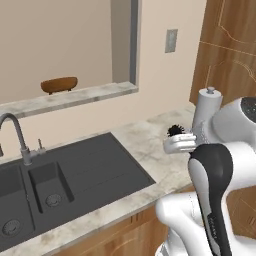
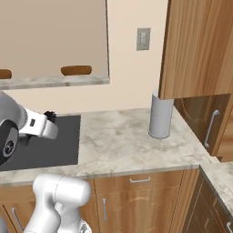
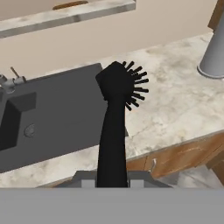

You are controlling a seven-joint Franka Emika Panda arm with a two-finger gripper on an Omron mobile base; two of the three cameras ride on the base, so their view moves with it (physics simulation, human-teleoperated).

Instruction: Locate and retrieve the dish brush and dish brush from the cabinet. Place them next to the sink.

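Black dish brush (image 3: 114, 113) clamped in gripper (image 3: 112, 181) — above sink (image 3: 52, 113) drainboard edge.

**Open counter beside the sink, with a few tall obstacles**

A marble counter (image 2: 118, 136) runs along a beige wall. Between the dark sink's (image 1: 75, 170) flat drainboard and a grey upright cylinder (image 2: 161, 116) lies a wide bare stretch of stone, open from above and from the front. The cylinder stands near the right end, just under the overhanging wooden cabinet (image 2: 198, 48), which closes off the room above that corner. At the sink's far left a thin steel tap (image 1: 15, 132) arches up over the basins. Behind the counter a raised marble ledge (image 1: 70, 97) juts from the wall. The end effector (image 3: 112, 183), carrying the black dish brush (image 3: 118, 85), hangs over the drainboard's right edge with clear air beneath it.
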